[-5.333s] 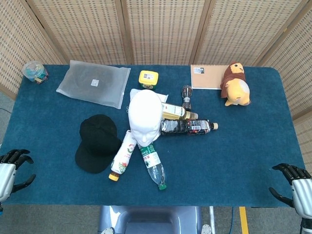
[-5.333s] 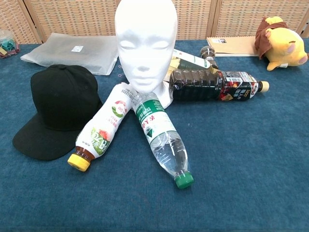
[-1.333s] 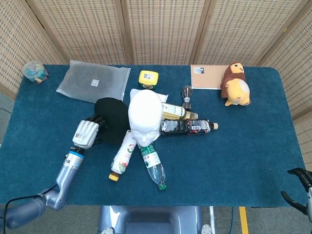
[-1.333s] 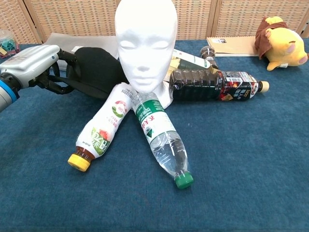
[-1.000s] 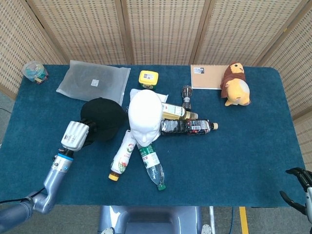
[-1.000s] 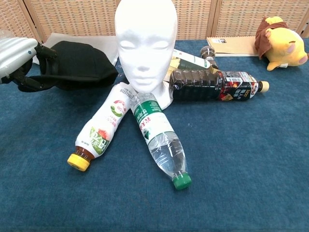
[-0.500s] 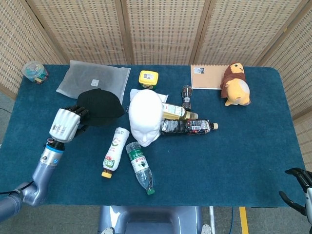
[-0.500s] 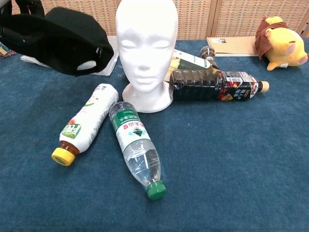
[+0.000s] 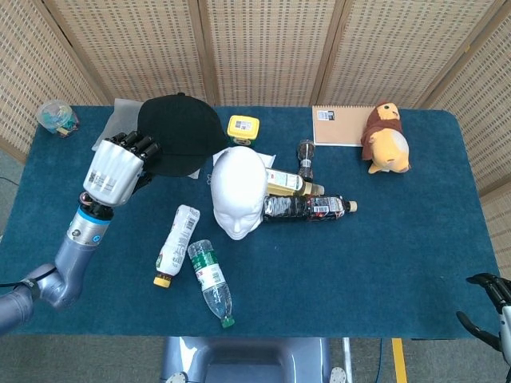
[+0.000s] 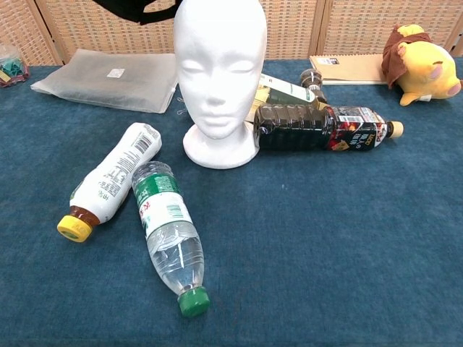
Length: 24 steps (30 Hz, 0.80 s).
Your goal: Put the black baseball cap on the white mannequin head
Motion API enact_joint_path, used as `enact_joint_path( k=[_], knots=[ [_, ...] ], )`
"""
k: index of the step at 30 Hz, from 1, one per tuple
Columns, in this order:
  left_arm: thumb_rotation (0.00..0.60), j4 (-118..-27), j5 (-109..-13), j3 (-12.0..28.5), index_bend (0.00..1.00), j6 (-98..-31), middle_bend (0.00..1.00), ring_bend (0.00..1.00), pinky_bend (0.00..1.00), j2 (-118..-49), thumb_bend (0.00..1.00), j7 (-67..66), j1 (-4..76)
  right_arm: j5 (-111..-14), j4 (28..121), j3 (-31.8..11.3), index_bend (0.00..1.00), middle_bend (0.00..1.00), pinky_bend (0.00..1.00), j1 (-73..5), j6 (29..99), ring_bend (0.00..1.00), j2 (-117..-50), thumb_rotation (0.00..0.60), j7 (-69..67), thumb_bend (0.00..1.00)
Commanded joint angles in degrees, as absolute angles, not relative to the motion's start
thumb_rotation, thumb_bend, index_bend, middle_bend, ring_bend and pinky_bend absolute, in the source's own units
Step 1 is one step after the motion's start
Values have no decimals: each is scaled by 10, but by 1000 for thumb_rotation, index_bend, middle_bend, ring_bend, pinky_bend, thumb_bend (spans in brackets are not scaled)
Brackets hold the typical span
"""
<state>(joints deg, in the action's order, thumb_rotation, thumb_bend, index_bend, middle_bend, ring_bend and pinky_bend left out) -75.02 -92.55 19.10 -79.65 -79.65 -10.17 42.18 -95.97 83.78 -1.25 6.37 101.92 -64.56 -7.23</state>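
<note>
My left hand (image 9: 117, 171) grips the black baseball cap (image 9: 179, 134) and holds it raised in the air, up and to the left of the white mannequin head (image 9: 238, 190). In the chest view only the cap's lower edge (image 10: 137, 9) shows at the top of the frame, left of the mannequin head (image 10: 219, 69), which stands upright on its round base. My right hand (image 9: 489, 309) sits at the bottom right corner of the head view, off the table, fingers apart and holding nothing.
A white bottle with a yellow cap (image 10: 110, 178) and a clear bottle with a green cap (image 10: 166, 234) lie in front of the head. A dark bottle (image 10: 318, 128), a plastic pouch (image 10: 108, 79), a notebook (image 9: 337, 125) and a plush toy (image 9: 387, 140) lie around.
My left hand has lifted the cap higher, so it has nearly left the chest view. The two front bottles have rolled further left and toward the front edge.
</note>
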Motion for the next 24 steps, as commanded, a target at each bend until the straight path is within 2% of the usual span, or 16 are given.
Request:
enact_joint_path(
  k=[1,13,24],
  knots=[
    [600,-752,-918,204,721,-787,603,515,731,-804,434,-112,443,-958,837,-13,330,342,368,64,1019,357,-645,600,-74,173],
    [600,-734,-910,218,720,-770,603,515,730,-864,435,-145,513,-952,832,-15,330,342,368,62,1014,357,-647,600,-81,173],
    [600,-756,-936,182,720,-797,604,515,718,-890,426,-163,514,-950,824,-14,330,342,367,62,1013,357,-650,600,-89,173]
  ],
)
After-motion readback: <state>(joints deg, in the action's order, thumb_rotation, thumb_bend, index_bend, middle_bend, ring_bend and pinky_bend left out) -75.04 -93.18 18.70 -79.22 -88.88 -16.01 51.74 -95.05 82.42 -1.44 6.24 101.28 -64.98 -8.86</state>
